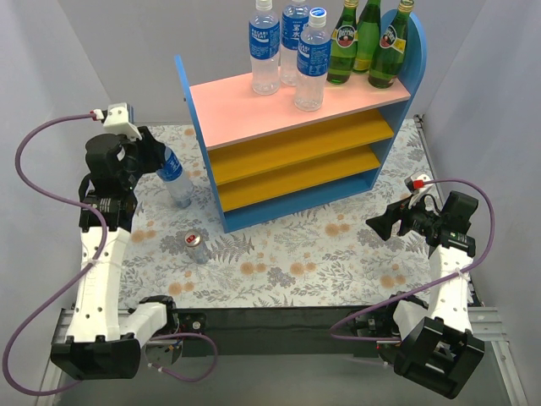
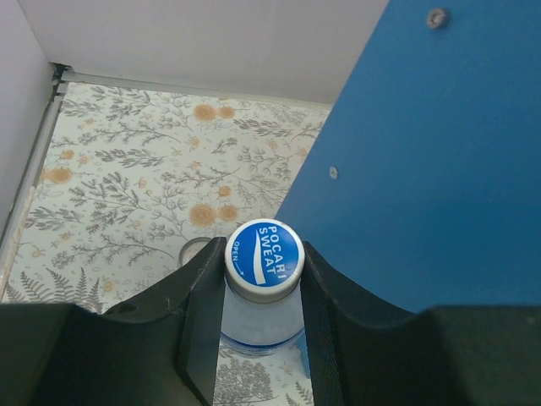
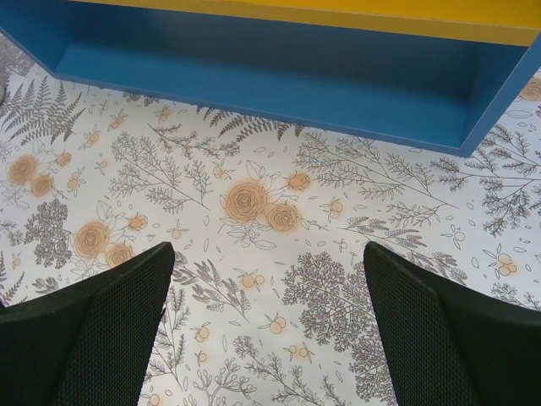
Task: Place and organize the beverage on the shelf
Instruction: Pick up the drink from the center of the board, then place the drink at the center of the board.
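- The top view alone takes in the whole three-tier shelf unit with blue round-topped side panels (image 1: pixel 296 106), standing at the back of the floral-patterned table (image 1: pixel 338 254). Three clear plastic bottles with blue labels (image 1: pixel 295 34) and three green glass bottles (image 1: pixel 368 34) stand upright on its pink top board. Both orange-yellow lower boards are bare.
- Only this view shows the whole silver-red can (image 1: pixel 196 247), upright on the table in front of the shelf's left end.
- The left wrist view shows the grasp closely. The left gripper (image 2: pixel 264 296) is clenched on the fourth clear plastic bottle (image 2: pixel 264 258), just below its blue cap printed "POCARI SWEAT". One black finger (image 2: pixel 203 313) presses each side.
- From above, that bottle (image 1: pixel 176 179) tilts beside the shelf's left panel, with its base over the table. Contact cannot be told.
- The right wrist view shows the right gripper (image 3: pixel 266 262) released and empty, with its jaws wide over the floral cloth before the shelf's blue base.
- A second can appears in no view, and the bottle's label is cut off in the wrist view.
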Tool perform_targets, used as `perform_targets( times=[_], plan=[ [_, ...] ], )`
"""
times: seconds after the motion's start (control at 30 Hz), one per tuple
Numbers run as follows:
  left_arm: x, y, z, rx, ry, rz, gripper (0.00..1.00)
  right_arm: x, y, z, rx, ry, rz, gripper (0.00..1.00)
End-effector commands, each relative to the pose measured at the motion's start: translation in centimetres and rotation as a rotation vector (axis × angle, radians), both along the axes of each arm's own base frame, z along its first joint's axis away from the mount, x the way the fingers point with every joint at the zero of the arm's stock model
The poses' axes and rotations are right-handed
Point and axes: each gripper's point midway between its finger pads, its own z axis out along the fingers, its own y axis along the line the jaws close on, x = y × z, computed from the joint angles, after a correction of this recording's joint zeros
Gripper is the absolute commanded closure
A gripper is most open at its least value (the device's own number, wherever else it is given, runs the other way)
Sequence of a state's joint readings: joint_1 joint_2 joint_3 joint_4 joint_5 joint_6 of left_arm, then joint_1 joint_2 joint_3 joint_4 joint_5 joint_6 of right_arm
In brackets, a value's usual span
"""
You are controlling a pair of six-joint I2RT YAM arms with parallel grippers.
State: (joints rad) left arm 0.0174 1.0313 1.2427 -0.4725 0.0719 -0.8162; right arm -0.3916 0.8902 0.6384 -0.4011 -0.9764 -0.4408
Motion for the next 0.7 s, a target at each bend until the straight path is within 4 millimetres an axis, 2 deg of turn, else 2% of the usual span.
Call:
perform_targets(
  times=[0.0, 0.03, 0.07, 0.13, 0.23, 0.47, 0.6, 0.67],
  plan=[
    [-2.4, -1.4, 8.3, -0.04, -0.239, -0.064, 1.0, 0.0, 0.2, 0.5, 0.006, -0.02, 0.018, 0.02],
    [-2.9, -1.6, 8.8, -0.037, -0.252, -0.073, 1.0, 0.0, 0.2, 0.5, 0.005, -0.02, 0.017, 0.02],
    [-3.3, -2.7, 8.9, -0.038, -0.251, -0.112, 1.0, 0.0, 0.2, 0.5, 0.008, -0.018, 0.02, 0.02],
    [-4.2, -3.6, 9.5, -0.034, -0.269, -0.155, 1.0, 0.0, 0.2, 0.5, 0.008, -0.017, 0.019, 0.02],
    [-5.0, -4.6, 9.3, -0.034, -0.261, -0.206, 1.0, 0.0, 0.1, 0.4, 0.006, -0.015, 0.016, 0.02],
    [-7.3, -6.3, 7.6, -0.015, -0.223, -0.286, 1.0, 0.2, -0.1, 0.1, -0.001, -0.006, 0.008, 0.02],
    [-8.5, -7.1, 7.3, 0.005, -0.216, -0.332, 1.0, 0.3, -0.2, -0.1, -0.004, 0.0, 0.004, 0.02],
    [-9.1, -8.1, 6.9, 0.002, -0.205, -0.384, 1.0, 0.3, -0.2, -0.1, -0.004, 0.003, 0.001, 0.02]
  ],
)
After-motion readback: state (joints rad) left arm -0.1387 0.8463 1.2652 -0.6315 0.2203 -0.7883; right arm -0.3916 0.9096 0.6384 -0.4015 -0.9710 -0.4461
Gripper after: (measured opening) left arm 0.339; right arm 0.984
